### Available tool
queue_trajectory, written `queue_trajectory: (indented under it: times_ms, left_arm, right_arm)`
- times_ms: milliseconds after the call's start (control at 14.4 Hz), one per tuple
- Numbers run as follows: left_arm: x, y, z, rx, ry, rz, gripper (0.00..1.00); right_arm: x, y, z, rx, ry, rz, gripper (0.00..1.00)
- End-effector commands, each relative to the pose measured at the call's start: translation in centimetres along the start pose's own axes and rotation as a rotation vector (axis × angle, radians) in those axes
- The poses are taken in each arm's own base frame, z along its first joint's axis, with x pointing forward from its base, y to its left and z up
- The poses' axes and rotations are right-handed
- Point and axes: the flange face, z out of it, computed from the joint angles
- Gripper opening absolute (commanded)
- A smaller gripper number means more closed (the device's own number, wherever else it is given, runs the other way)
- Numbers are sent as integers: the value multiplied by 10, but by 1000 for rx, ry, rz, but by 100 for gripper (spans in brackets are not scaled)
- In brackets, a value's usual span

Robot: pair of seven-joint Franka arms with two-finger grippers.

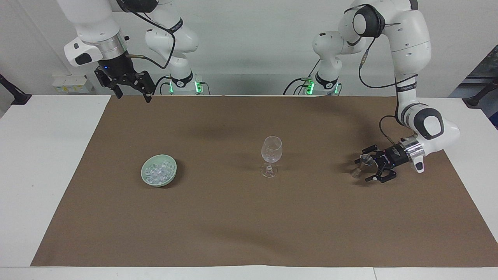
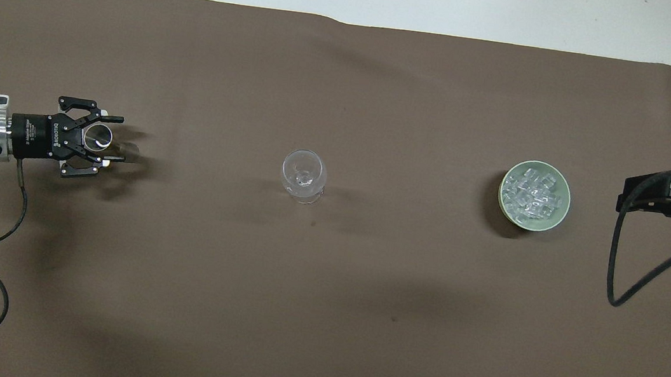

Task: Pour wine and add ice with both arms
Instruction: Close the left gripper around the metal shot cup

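The ice (image 2: 532, 194), a heap of small clear cubes, fills a pale green bowl (image 2: 556, 217) toward the right arm's end of the table. A small metal measuring cup (image 2: 100, 137) stands upright toward the left arm's end; any wine inside cannot be made out.

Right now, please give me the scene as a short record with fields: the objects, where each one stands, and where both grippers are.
Surface: brown mat on a white table
Wine glass: wine glass upright near the mat's middle
Ice: ice heaped in a green bowl, toward the right arm's end
Measuring cup: small metal jigger upright, toward the left arm's end
Left gripper: left gripper low around the jigger, fingers on either side of it
Right gripper: right gripper raised over the mat's edge at the right arm's end, open, waiting
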Motion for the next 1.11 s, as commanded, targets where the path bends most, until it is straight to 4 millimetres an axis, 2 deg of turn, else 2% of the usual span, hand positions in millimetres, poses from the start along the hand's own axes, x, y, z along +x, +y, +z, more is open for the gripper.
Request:
queue_trajectory:
  times_ms: [0,832,1040]
  left_arm:
    - [0,-5,-2,-9,-21,-3,76]
    - [1,-6,-6,3,-27,-7,65]
    - [1,-6,-7,3,-25,-7,58]
  right_arm:
    - [0,3,-1,29,-5,-20,100]
    - [0,2,-1,29,-5,-23,100]
    - [0,0,-1,30,-6,-26,100]
